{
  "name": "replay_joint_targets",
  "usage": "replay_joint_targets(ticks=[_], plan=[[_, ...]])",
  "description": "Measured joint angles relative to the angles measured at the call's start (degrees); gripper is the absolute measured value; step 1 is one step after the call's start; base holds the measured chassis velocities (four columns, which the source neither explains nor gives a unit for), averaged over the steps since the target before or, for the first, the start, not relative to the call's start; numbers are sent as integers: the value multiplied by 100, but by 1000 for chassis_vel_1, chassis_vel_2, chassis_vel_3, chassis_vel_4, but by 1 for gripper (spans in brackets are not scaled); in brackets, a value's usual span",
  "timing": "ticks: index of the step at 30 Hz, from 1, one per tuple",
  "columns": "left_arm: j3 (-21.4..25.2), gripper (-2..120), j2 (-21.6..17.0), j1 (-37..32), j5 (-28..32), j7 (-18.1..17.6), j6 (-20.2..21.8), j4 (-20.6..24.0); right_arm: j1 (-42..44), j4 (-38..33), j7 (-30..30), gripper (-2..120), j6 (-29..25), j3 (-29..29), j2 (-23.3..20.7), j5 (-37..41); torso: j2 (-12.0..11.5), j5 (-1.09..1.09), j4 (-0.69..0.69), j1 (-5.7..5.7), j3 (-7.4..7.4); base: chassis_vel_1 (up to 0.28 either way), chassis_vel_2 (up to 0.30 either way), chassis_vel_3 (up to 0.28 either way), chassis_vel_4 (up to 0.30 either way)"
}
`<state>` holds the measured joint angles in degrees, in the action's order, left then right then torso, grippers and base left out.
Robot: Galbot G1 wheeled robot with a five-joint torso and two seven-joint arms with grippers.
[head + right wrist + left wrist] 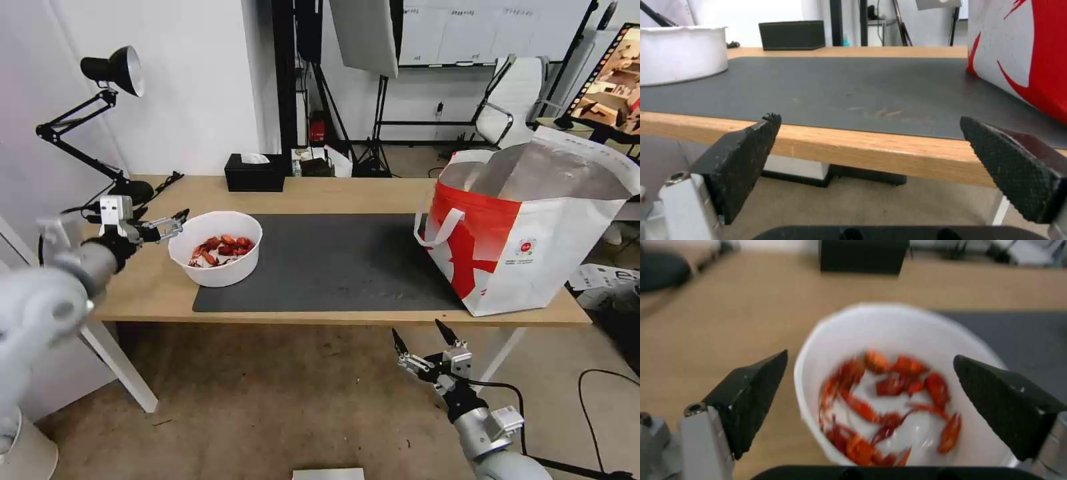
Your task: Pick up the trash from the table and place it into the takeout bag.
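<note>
White bowl of red shells [215, 257] is waiting on the counter [347, 192] as we are bringing our left end effector [175, 225], jaws wide, beside its rim. We are judging the next move as closing on that rim, then carrying it to the takeout bag [527, 233]; our right end effector [425, 347] is hanging wide in front of the counter edge.

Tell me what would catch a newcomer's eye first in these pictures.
The big white-and-red takeout bag stands open at the table's right end. At the left, a white bowl of red shells sits on the mat's corner, with the open left gripper beside its rim.
</note>
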<state>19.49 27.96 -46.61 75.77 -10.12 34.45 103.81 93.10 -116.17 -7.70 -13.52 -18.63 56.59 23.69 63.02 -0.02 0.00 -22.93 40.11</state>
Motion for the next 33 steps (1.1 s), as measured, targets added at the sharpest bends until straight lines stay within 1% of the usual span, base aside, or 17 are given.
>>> replay_joint_targets(ticks=[1, 2, 5, 7, 10, 11, 15, 17, 18, 21, 22, 24, 26, 27, 30, 31, 33], plan=[[-299, 100, -2, 285, 72, -10, 127, -225, 0, 0, -1, 100, 0, -1, 0, 0, 0, -3, 0, 0, 0, 0, 0, 0, 0], [-299, 100, -2, 285, 72, -10, 127, -225, 0, 0, -1, 100, 0, -1, 0, 0, 0, -3, 0, 0, 0, 0, 0, 0, 0], [-1055, 100, 147, 1006, 123, -126, 450, -792, 0, 0, -1, 100, 0, -1, -1, 0, 0, 1, 0, 0, 0, 0, 0, 0, 0], [-1185, 100, 205, 1146, 132, -190, 534, -911, 0, -1, -1, 100, 0, -1, -1, 0, 0, -1, 0, 0, 1, 0, 0, 0, 0], [-1553, 100, 451, 1579, 250, -565, 777, -1309, 0, 0, -1, 100, 0, 0, -1, 0, 0, 2, -1, 0, 0, 0, 0, 0, 0], [-1553, 100, 451, 1579, 250, -565, 777, -1309, 0, 0, -1, 100, 0, 0, -1, 0, 0, 2, -1, 0, 0, 0, 0, 0, 0], [-1635, 100, 666, 1725, 573, -906, 831, -1500, -1, -1, -1, 100, 0, -1, -1, 0, 0, 2, 0, 0, 0, 0, 0, 0, 0], [-1630, 100, 777, 1744, 889, -1182, 832, -1543, 0, -1, -1, 100, 0, -1, 0, 0, 0, 1, 0, 1, 0, 0, 0, 0, 0], [-1630, 100, 777, 1744, 889, -1182, 832, -1543, 0, -1, -1, 100, 0, -1, 0, 0, 0, 1, 0, 1, 0, 0, 0, 0, 0], [-1612, 99, 892, 1811, 1522, -1764, 824, -1554, -1, -1, -1, 100, 0, 0, 0, 1, 0, 1, 0, 1, 0, 0, 0, 0, 0], [-1612, 99, 892, 1811, 1522, -1764, 824, -1554, -1, -1, -1, 100, 0, 0, 0, 1, 0, 1, 0, 1, 0, 0, 0, 0, 0], [-1596, 92, 942, 1865, 1725, -2016, 814, -1554, -1, -1, -1, 100, 0, 0, -1, 0, 0, 2, 0, 1, -1, 0, 0, 0, 0], [-1594, 89, 950, 1873, 1755, -2051, 810, -1554, -1, -1, -1, 100, 0, 0, -1, 0, 0, 2, -1, 1, -1, 0, 0, 0, 0], [-1589, 80, 964, 1881, 1796, -2107, 804, -1552, -1, -1, -1, 100, 0, -1, 0, 0, 0, 2, -1, 1, -1, 0, 0, 0, 0], [-1575, 67, 998, 1856, 1849, -2191, 795, -1520, -1, -1, -1, 100, 0, -1, 0, 0, 0, 2, 0, 1, -1, 0, 0, 0, 0], [-1575, 67, 998, 1856, 1849, -2191, 795, -1520, -1, -1, -1, 100, 0, -1, 0, 0, 0, 2, 0, 1, -1, 0, 0, 0, 0], [-1567, 59, 1040, 1841, 1848, -2215, 792, -1516, -1, -1, -1, 100, 0, -1, -1, 0, 0, 2, 0, 1, -1, 0, 0, 0, 0]])
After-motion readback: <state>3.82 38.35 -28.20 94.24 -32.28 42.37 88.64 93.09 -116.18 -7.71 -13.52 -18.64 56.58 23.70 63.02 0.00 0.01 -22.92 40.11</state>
